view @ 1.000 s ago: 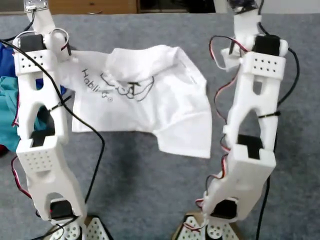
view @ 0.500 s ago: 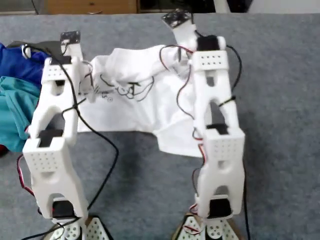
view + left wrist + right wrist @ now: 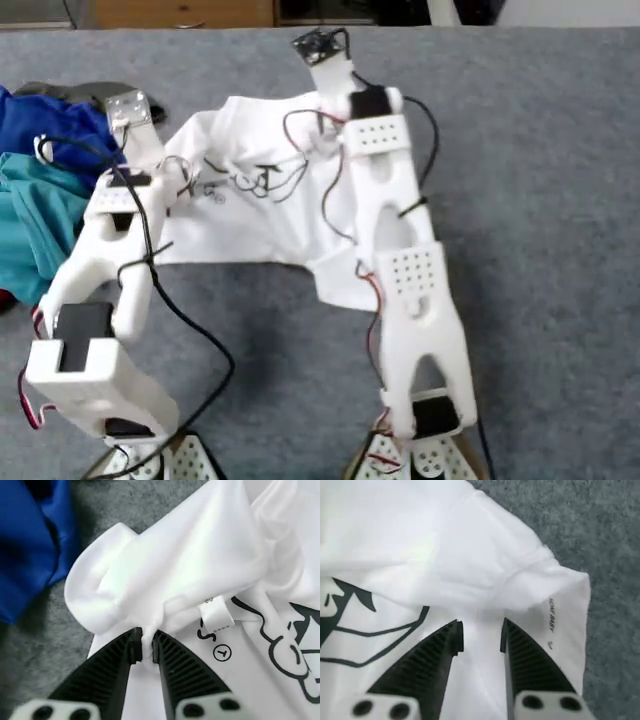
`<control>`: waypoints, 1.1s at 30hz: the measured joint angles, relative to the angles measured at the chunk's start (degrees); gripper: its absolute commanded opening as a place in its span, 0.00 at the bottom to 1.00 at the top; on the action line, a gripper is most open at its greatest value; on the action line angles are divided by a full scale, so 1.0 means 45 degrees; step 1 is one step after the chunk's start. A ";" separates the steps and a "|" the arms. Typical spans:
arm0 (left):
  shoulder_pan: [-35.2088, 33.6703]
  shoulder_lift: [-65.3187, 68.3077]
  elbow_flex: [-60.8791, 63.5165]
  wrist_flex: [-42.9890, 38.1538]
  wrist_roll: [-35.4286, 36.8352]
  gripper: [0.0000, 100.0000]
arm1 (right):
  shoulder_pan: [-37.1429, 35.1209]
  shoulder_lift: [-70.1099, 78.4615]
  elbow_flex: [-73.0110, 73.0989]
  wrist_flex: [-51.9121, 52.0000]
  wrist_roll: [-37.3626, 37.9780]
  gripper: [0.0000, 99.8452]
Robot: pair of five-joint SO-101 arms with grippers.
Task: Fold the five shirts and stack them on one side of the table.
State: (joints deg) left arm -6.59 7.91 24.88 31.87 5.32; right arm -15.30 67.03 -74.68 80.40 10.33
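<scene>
A white shirt lies rumpled in the middle of the grey desk. The left gripper pinches a fold near its collar. The right gripper is spread over the fabric. A blue shirt and a teal shirt lie bunched beside the left arm.

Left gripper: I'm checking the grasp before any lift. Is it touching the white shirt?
Touching. The left wrist view shows the left gripper with its jaws closed on a fold of the white shirt, cloth pinched between them.
</scene>
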 measured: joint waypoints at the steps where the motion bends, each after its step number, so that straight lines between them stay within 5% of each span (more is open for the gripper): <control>1: 0.0000 0.0000 0.0117 -0.0137 0.0098 0.02 | -0.0039 0.0274 -0.0156 -0.0117 -0.0137 0.14; 8: -0.0020 -0.0020 0.0137 -0.0313 0.0156 0.02 | -0.0039 0.1153 -0.0742 -0.0508 -0.1543 0.01; 23: -0.0020 -0.0020 0.0137 -0.0352 0.0156 0.02 | 0.1836 0.1153 -0.0781 0.1621 -0.0957 0.00; 33: -0.0020 -0.0020 0.0137 -0.0352 0.0156 0.02 | 0.1680 0.1153 -0.1328 0.2520 -0.0527 0.17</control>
State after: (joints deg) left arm -6.68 7.82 25.49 30.29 6.02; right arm -7.74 72.22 -80.66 91.74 7.96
